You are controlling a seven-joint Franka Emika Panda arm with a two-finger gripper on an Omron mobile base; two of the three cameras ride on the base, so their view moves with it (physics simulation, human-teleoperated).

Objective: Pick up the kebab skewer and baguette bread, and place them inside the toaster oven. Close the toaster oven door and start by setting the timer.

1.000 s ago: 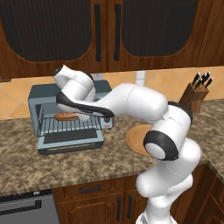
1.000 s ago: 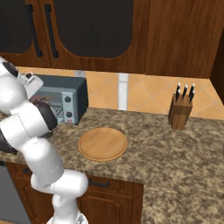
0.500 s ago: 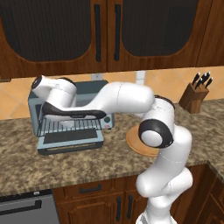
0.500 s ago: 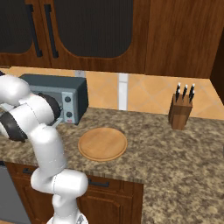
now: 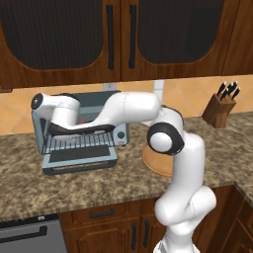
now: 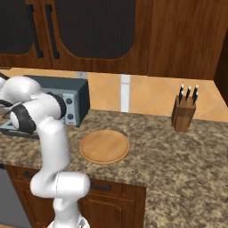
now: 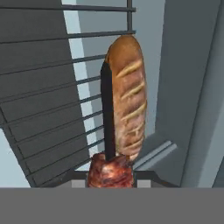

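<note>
My hand is clamped on the kebab skewer (image 7: 109,168), inside the toaster oven (image 5: 81,128). Baguette bread (image 7: 127,98) already lies on the rack. Left: release skewer, shut door (image 5: 79,157), set timer.

My arm (image 5: 129,106) is glossy white all over, built of rounded, bulging tube segments with smooth shells. I see dark charcoal discs capping the joints, one at the far left end and a larger ring at the elbow (image 5: 165,139), and a thick white column below.
</note>
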